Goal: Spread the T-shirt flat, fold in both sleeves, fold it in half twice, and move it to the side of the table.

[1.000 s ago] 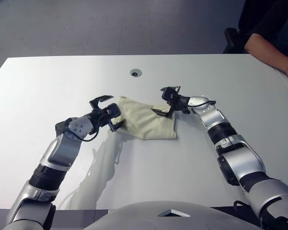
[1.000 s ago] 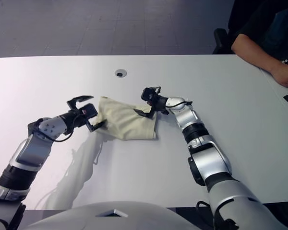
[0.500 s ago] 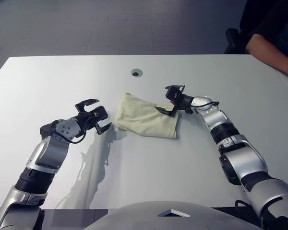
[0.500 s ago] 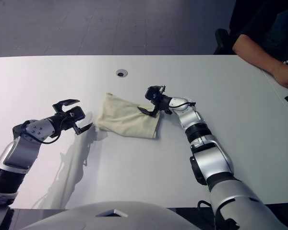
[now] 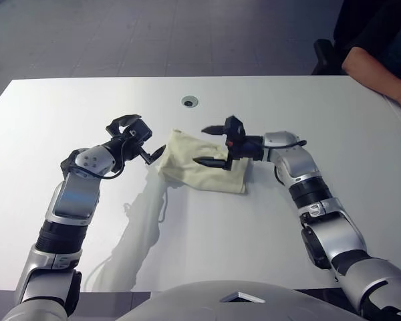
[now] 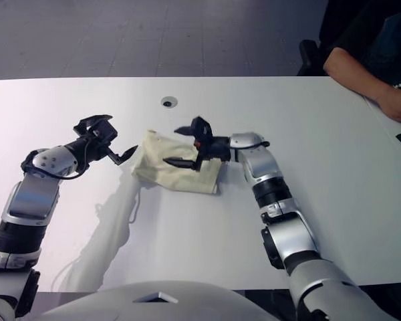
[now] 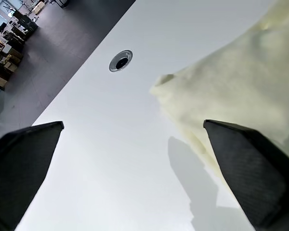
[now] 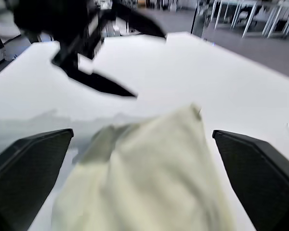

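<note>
- My left pincer (image 5: 146, 136) stood wide open and held nothing. It sat raised just beside the left edge of the T-shirt (image 5: 182, 152); I could not confirm contact between its lower fingertip and the cloth.
- My right pincer (image 5: 200, 145) was likewise spread wide and empty. It was positioned over the right half of the T-shirt, fingers pointing toward my left pincer. I could not tell whether its lower finger touched the fabric.
- The T-shirt, pale yellow, lay folded into a compact, roughly rectangular bundle between the two pincers, with some creasing along its left side.
- The bundle rested near the middle of the white table (image 5: 73, 107).
- A round cable hole (image 5: 188, 101) was noted in the tabletop beyond the T-shirt, apart from it.
</note>
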